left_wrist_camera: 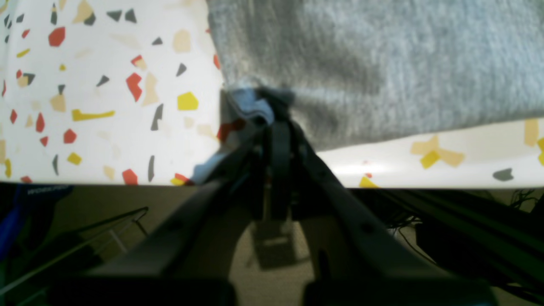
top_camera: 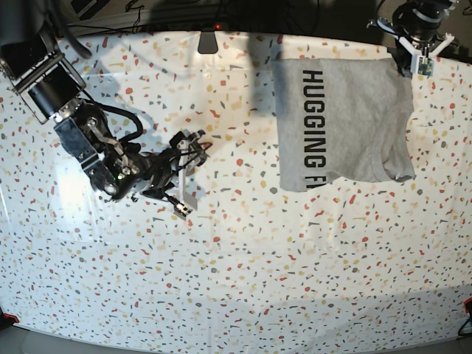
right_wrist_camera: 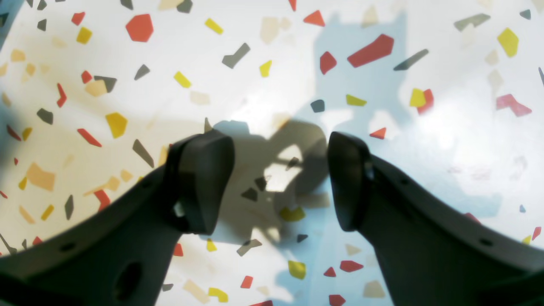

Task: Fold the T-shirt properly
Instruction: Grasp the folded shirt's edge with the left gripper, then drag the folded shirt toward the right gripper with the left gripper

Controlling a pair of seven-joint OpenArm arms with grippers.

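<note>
The heather-grey T-shirt [top_camera: 343, 122] lies partly folded at the table's far right, black block lettering facing up along its left side. My left gripper [top_camera: 407, 66] is shut on the T-shirt's far right corner, close to the table's far edge. In the left wrist view the closed fingertips [left_wrist_camera: 272, 111] pinch a bunched bit of grey cloth [left_wrist_camera: 382, 72]. My right gripper [top_camera: 189, 171] hovers open over bare table at centre left, well away from the T-shirt. The right wrist view shows its fingers [right_wrist_camera: 204, 182] spread wide with nothing between them.
The speckled terrazzo-pattern table [top_camera: 236, 280] fills the base view. A dark mount [top_camera: 208, 42] sits at the far edge. In the left wrist view the table edge [left_wrist_camera: 106, 183] runs just by the gripper, with floor and cables beyond.
</note>
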